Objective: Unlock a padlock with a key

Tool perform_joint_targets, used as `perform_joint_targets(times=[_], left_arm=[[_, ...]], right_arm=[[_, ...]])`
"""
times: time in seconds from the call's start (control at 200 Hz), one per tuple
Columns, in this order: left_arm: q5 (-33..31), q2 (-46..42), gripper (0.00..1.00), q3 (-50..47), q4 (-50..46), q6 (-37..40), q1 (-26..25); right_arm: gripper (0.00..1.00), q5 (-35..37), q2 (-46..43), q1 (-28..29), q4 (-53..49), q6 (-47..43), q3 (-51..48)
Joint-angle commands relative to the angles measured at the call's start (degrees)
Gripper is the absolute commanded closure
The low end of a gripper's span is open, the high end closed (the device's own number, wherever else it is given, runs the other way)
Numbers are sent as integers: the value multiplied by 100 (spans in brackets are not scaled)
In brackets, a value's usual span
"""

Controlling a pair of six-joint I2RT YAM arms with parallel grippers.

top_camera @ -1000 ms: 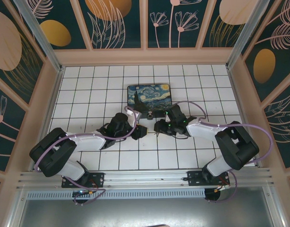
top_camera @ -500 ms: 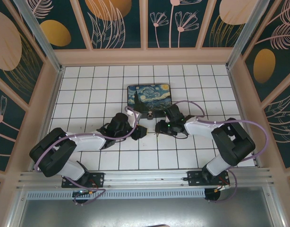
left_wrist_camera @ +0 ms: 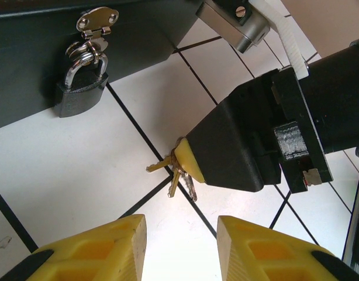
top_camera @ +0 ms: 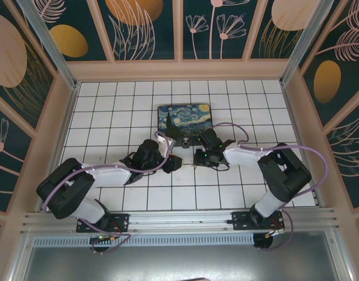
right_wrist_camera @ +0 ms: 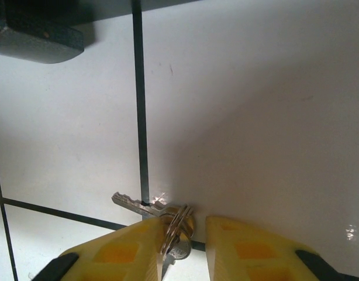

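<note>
The small dark padlock (left_wrist_camera: 79, 93) hangs by its silvery shackle from the hasp (left_wrist_camera: 96, 19) on the front of the dark box (top_camera: 184, 119); from above the padlock (top_camera: 185, 143) sits at the box's near edge. A bunch of keys (left_wrist_camera: 175, 173) on a ring lies on the white tiles just in front of it. My right gripper (right_wrist_camera: 182, 225) is down on the floor, jaws narrowly open astride the key ring (right_wrist_camera: 175, 225); its left finger (right_wrist_camera: 130, 246) touches the ring, and a slit shows on the right. One key (right_wrist_camera: 133, 203) sticks out leftward. My left gripper (left_wrist_camera: 180, 240) hovers open, empty, close by.
The two grippers (top_camera: 176, 163) (top_camera: 197, 157) stand close together in front of the box. The padlock body (right_wrist_camera: 39, 44) lies at the top left of the right wrist view. Wooden walls (top_camera: 179, 69) ring the tiled floor (top_camera: 109, 105).
My right arm has shifted left toward the keys and its jaws have narrowed around the key ring. The left arm has stayed where it was.
</note>
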Motion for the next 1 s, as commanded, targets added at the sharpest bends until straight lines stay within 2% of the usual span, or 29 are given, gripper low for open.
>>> perform_joint_targets(times=[0.0, 0.21, 0.365, 0.495, 0.711, 0.996], left_arm=[[-32, -4, 63, 97, -32, 106, 27], [-13, 21, 63, 99, -31, 96, 22], [-39, -20, 63, 93, -80, 131, 24], [57, 28, 64, 60, -67, 83, 22], [371, 48, 64, -124, 301, -384, 25], [451, -38, 65, -88, 183, -1244, 27]], right_arm=[[77, -123, 393, 226, 260, 46, -16], [77, -280, 424, 312, 566, 217, -52], [88, -191, 480, 310, 460, 171, -86], [91, -311, 298, 277, 688, 238, -256], [94, -649, -133, 215, 1366, 510, -622], [98, -923, -706, 108, 2131, 1016, -1097]])
